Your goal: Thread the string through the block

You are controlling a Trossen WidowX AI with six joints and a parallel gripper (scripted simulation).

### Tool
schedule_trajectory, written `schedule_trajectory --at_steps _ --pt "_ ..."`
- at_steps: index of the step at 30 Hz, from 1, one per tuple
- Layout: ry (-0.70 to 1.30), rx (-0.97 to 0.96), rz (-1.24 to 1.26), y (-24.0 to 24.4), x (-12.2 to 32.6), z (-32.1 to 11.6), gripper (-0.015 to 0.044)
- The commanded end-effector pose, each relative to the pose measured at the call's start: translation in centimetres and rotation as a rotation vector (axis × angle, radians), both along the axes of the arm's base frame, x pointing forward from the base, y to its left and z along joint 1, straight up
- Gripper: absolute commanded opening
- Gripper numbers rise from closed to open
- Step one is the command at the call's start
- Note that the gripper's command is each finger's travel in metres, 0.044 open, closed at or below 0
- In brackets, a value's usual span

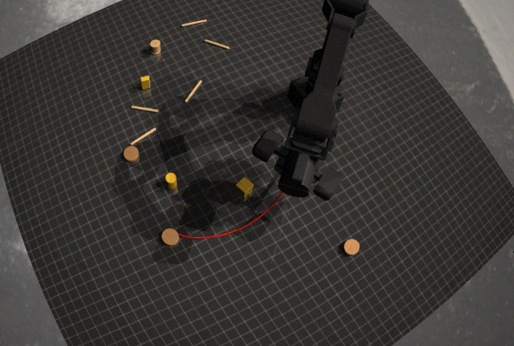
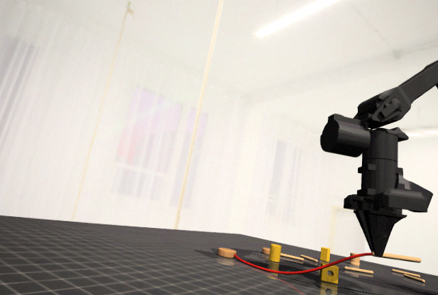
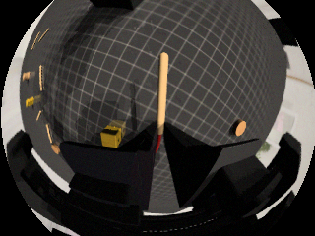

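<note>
Black parallel-jaw gripper [image 1: 294, 186] [image 2: 378, 253] [image 3: 159, 126] pointing down w/ fingers clamped on the thin tan wooden stick [image 2: 403, 257] [image 3: 162, 93], up off the dark gridded table [image 1: 265, 284] [image 2: 106, 252] [image 3: 197, 59]! Red string [image 1: 224, 234] [image 2: 297, 272] [image 3: 158, 143] curves from the stick's end to the round brown wooden button [image 1: 169, 237] [image 2: 226, 252]. Yellow block w/ hole [image 1: 244, 187] [image 2: 329, 273] [image 3: 111, 136] sits on the table nr the gripper, stick outside it, string not thru.

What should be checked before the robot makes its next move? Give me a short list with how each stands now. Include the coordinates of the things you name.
- Gripper [image 2: 379, 254] [image 3: 159, 126] shut on the string's stick [image 2: 401, 257] [image 3: 162, 93]: ok
- Stick lifted off the table: ok
- Red string [image 1: 232, 232] [image 2: 282, 272] [image 3: 158, 144] joined to its wooden button [image 1: 169, 236] [image 2: 226, 252]: ok
- Yellow block with the hole [image 1: 245, 187] [image 2: 329, 273] [image 3: 111, 136] on the table: ok
- Stick lined up with the hole: not yet
</note>
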State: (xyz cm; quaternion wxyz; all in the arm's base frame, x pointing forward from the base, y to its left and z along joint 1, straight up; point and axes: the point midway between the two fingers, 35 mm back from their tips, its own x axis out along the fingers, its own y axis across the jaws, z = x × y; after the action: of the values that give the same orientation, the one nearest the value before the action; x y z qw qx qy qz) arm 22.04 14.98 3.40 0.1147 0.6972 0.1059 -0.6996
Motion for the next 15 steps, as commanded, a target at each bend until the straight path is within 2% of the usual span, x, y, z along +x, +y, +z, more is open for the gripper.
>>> schedule_trajectory --at_steps 1,15 --pt "0.018 -0.005 0.003 0.0 0.4 0.3 0.0000" --pt "0.067 -0.027 0.004 0.0 1.7 1.8 0.0000"
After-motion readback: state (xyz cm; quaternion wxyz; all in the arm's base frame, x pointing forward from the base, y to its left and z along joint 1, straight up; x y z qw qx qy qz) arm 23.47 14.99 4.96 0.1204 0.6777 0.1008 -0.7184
